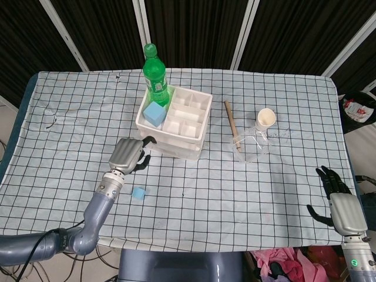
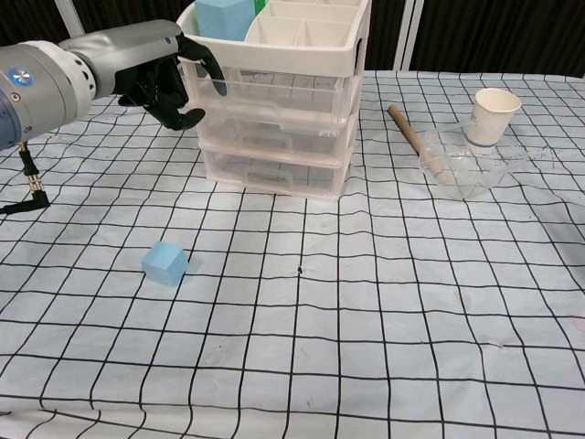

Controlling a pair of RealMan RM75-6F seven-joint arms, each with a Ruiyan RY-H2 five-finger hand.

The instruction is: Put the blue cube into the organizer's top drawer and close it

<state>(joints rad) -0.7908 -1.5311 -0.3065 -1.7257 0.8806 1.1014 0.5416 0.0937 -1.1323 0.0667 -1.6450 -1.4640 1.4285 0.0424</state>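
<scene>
The small blue cube (image 1: 138,192) (image 2: 164,263) lies on the checked cloth, in front of and to the left of the white three-drawer organizer (image 1: 174,132) (image 2: 274,123). All drawers look pushed in. My left hand (image 1: 128,155) (image 2: 164,80) hovers at the organizer's left front corner, level with the top drawer. Its fingers are apart and loosely curved, one fingertip (image 2: 212,73) is at the drawer front, and it holds nothing. My right hand (image 1: 338,202) is open at the table's right front edge, far from the cube, and shows only in the head view.
A larger blue block (image 1: 154,113) (image 2: 224,16) sits in the organizer's top tray, beside a green bottle (image 1: 155,73). To the right are a wooden stick (image 1: 230,120) (image 2: 408,131), a paper cup (image 1: 265,118) (image 2: 494,112) and a clear plastic container (image 1: 252,145) (image 2: 462,165).
</scene>
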